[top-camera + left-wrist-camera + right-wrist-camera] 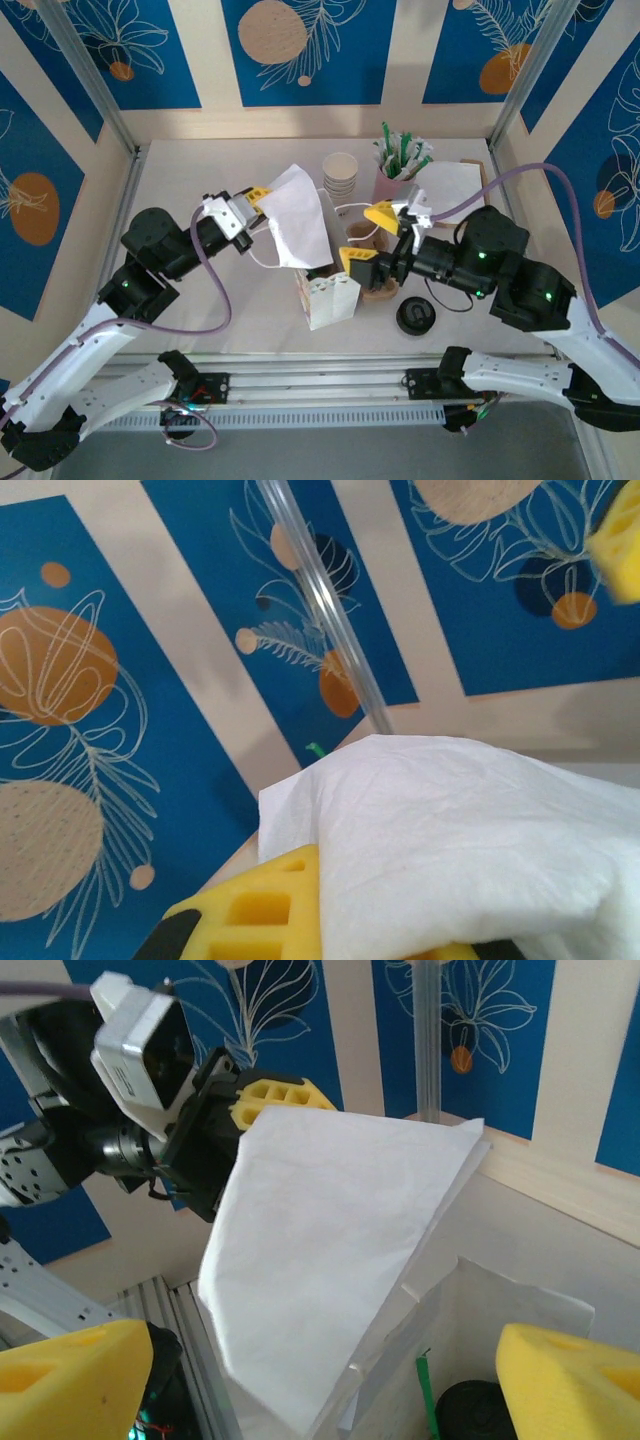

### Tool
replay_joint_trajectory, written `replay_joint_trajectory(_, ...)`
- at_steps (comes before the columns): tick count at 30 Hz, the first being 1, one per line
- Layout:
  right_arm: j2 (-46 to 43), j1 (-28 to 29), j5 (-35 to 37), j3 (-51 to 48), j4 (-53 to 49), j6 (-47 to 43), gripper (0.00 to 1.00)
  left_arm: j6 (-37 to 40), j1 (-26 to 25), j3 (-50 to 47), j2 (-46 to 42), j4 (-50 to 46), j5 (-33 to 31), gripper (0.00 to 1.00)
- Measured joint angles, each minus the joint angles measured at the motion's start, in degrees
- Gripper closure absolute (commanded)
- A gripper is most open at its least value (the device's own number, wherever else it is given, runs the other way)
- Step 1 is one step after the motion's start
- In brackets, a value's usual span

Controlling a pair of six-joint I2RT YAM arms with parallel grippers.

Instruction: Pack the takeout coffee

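left tool (262,205) pinching crinkled white paper (296,232) | right tool (371,236) agape

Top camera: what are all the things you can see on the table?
white paper sheet: one, white, held up mid-table
paper bag: one, white, standing front middle
takeout coffee: one, black lid showing, down inside the bag
loose black lid: one, black, front right
cup stack: one, pale, back middle
holder: one, pink, back, beside the cups
sticks: several, green, in the holder
flat paper pile: one, white, back right
brown cardboard: brown, beside the bag, partly hidden
left gripper: yellow fingers, shut on the sheet
right gripper: yellow fingers, open, beside the bag
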Motion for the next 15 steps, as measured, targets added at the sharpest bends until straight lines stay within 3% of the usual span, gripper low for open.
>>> replay_joint_trajectory(15,7.1,-0.1,-3.2,2.1,4.6,-21.0,0.05,-7.3,0.0,-0.2,-0.7,0.7,13.6,0.94)
